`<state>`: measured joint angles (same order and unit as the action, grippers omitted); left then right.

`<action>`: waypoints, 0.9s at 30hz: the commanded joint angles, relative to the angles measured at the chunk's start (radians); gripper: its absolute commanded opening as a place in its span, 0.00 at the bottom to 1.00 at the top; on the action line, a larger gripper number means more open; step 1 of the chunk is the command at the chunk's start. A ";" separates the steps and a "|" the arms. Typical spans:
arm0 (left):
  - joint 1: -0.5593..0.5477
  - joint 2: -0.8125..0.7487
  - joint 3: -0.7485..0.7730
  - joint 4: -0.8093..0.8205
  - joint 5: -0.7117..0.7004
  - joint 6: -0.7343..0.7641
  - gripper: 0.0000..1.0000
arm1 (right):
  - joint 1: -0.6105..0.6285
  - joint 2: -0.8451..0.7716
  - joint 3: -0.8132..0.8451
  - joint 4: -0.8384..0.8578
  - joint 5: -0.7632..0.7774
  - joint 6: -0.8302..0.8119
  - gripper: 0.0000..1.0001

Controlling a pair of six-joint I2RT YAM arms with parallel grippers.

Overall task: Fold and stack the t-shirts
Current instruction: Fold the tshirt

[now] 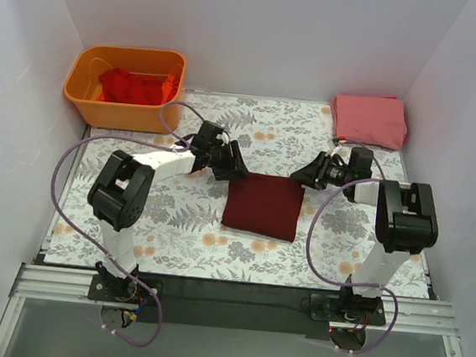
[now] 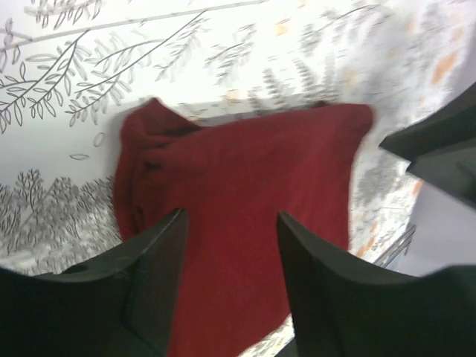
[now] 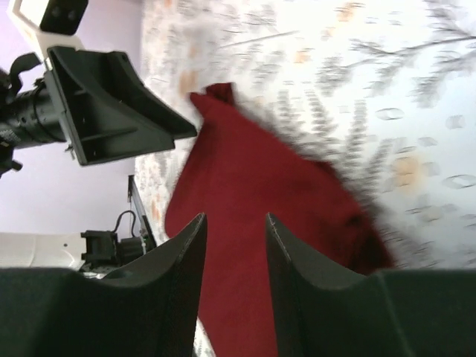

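Observation:
A dark maroon t-shirt (image 1: pixel 263 205) lies folded into a rectangle at the middle of the floral mat. It also shows in the left wrist view (image 2: pixel 245 186) and the right wrist view (image 3: pixel 253 201). My left gripper (image 1: pixel 232 166) is open and empty just above the shirt's far left corner. My right gripper (image 1: pixel 304 173) is open and empty just above its far right corner. A salmon-pink t-shirt (image 1: pixel 368 119) lies folded at the far right corner. Bright red t-shirts (image 1: pixel 130 85) sit crumpled in the orange bin (image 1: pixel 85 100).
The orange bin stands at the far left corner. White walls close in the left, back and right sides. The floral mat (image 1: pixel 166 222) covers the table, with a dark rail along the near edge.

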<state>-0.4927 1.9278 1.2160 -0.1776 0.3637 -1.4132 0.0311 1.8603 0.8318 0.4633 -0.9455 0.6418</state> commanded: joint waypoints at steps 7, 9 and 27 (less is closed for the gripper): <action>-0.081 -0.372 -0.149 -0.017 -0.045 0.002 0.49 | 0.124 -0.394 -0.247 0.043 -0.056 0.085 0.46; -0.113 -0.385 -0.199 -0.017 -0.034 -0.006 0.45 | 0.165 -0.429 -0.315 0.043 -0.047 0.097 0.47; -0.106 -0.469 -0.567 -0.036 -0.022 -0.233 0.22 | 0.081 -0.295 -0.516 0.038 -0.122 0.012 0.58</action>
<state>-0.6086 1.5375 0.6716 -0.1474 0.3759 -1.6314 0.1162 1.6238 0.3073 0.5030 -1.0698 0.6807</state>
